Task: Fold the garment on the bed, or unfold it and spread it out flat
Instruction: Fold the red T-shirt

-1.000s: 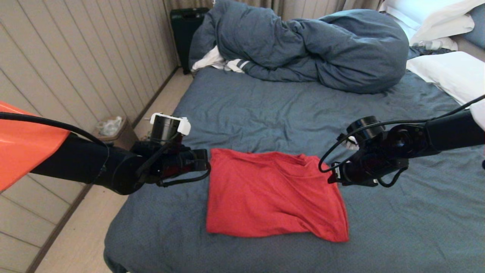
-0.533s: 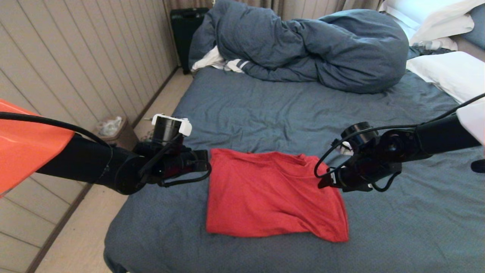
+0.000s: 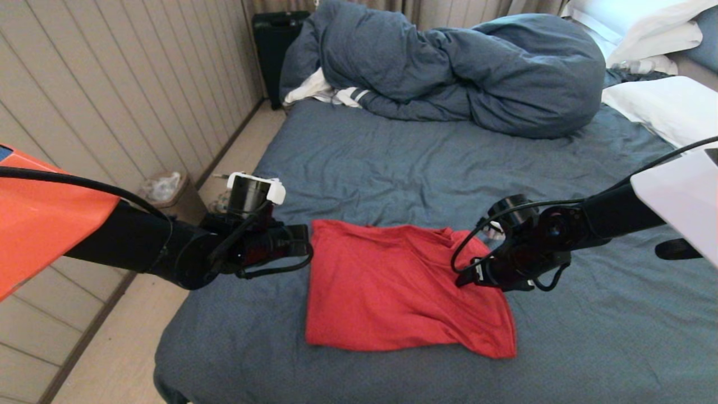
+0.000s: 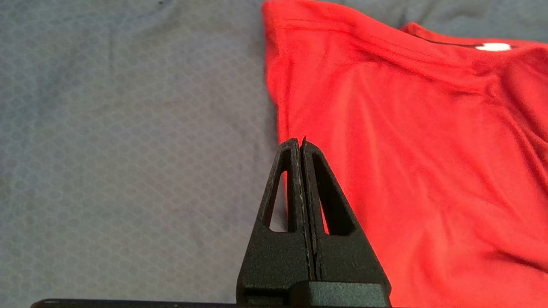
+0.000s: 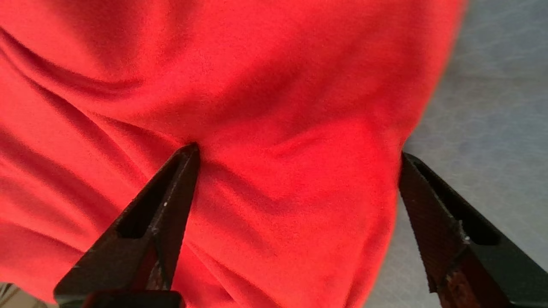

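From the head view the garment (image 3: 404, 289) lies folded into a rough rectangle on the near part of the bed (image 3: 392, 163), plain red side up, with no lettering readable on it. The left gripper (image 3: 307, 242) sits just beside the shirt's upper left corner, at the bed's edge. The right gripper (image 3: 464, 278) reaches in over the shirt's right side, low against the cloth. Beyond the shirt a bunched duvet (image 3: 449, 73) is heaped across the far end of the bed, with white pillows (image 3: 656, 106) to its right. In the left wrist view the left gripper (image 4: 301, 143) has its fingers pressed together on nothing, their tips at the shirt's left edge; a small white tag (image 4: 492, 46) shows at the collar, its print unreadable. In the right wrist view the right gripper (image 5: 297, 149) stands spread wide, one fingertip (image 5: 188, 156) denting the red fabric, the other at the shirt's edge over the sheet.
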{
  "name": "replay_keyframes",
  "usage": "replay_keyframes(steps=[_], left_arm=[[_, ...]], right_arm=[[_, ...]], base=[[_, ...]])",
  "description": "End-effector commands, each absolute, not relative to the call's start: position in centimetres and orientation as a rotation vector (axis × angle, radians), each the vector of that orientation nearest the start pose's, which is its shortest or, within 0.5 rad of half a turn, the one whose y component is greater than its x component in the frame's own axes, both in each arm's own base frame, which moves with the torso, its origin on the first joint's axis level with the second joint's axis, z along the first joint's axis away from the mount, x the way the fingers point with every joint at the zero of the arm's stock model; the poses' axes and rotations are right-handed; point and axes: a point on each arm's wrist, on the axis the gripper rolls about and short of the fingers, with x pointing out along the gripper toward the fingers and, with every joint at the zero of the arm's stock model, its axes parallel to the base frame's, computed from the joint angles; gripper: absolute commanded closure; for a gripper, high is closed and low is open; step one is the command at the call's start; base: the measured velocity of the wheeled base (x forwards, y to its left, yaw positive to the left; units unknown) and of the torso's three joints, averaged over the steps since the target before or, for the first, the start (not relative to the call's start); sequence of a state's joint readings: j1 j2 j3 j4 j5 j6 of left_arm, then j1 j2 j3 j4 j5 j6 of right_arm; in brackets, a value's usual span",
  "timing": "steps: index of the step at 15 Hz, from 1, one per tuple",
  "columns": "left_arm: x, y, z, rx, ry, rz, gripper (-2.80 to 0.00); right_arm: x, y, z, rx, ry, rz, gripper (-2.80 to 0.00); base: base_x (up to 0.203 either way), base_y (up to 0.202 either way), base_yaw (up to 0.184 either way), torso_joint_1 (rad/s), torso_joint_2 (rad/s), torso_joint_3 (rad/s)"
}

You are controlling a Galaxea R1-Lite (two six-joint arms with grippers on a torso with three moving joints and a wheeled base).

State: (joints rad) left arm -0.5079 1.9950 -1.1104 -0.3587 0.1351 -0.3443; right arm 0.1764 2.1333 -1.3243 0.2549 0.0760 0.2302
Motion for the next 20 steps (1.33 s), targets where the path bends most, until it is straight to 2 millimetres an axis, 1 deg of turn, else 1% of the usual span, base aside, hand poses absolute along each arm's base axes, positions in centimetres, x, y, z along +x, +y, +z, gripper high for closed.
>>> replay_keyframes(steps=[1,3,6,8,9,11,14,16,18,20], left_arm=[[33.6,-18.4,13.1,-0.164,0.564,-0.269,0.0],[33.7,-18.4,13.1,-0.166,0.562,-0.268,0.0],[33.8,-18.4,13.2,-0.168,0.559,-0.269,0.0],[33.9,-18.2,13.2,-0.17,0.558,-0.263,0.0],[33.9,-18.2,13.1,-0.17,0.559,-0.264,0.0],[34.0,-18.0,13.1,-0.171,0.558,-0.257,0.0],[34.1,-17.8,13.1,-0.171,0.558,-0.253,0.0],[34.2,-17.8,13.1,-0.171,0.558,-0.252,0.0],[34.1,-17.8,13.3,-0.171,0.555,-0.255,0.0],[34.0,-17.8,13.4,-0.17,0.553,-0.256,0.0]], right_arm=[[38.0,7.0,8.3,0.152,1.105,0.102,-2.8],[38.1,7.3,7.8,0.148,1.116,0.107,-2.8],[38.0,9.3,7.6,0.128,1.107,0.15,-2.8],[37.9,10.2,7.8,0.124,1.102,0.166,-2.8],[38.0,10.4,7.6,0.121,1.106,0.169,0.0],[38.0,10.6,7.2,0.117,1.116,0.172,0.0],[38.1,10.6,7.2,0.12,1.113,0.172,0.0],[38.2,10.5,7.9,0.124,1.09,0.173,0.0],[38.3,10.0,9.1,0.133,1.058,0.166,0.0],[38.4,9.2,9.7,0.145,1.042,0.15,0.0]], base=[[0.0,0.0,0.0,0.0,0.0,0.0],[0.0,0.0,0.0,0.0,0.0,0.0],[0.0,0.0,0.0,0.0,0.0,0.0],[0.0,0.0,0.0,0.0,0.0,0.0],[0.0,0.0,0.0,0.0,0.0,0.0],[0.0,0.0,0.0,0.0,0.0,0.0],[0.0,0.0,0.0,0.0,0.0,0.0],[0.0,0.0,0.0,0.0,0.0,0.0],[0.0,0.0,0.0,0.0,0.0,0.0],[0.0,0.0,0.0,0.0,0.0,0.0]])
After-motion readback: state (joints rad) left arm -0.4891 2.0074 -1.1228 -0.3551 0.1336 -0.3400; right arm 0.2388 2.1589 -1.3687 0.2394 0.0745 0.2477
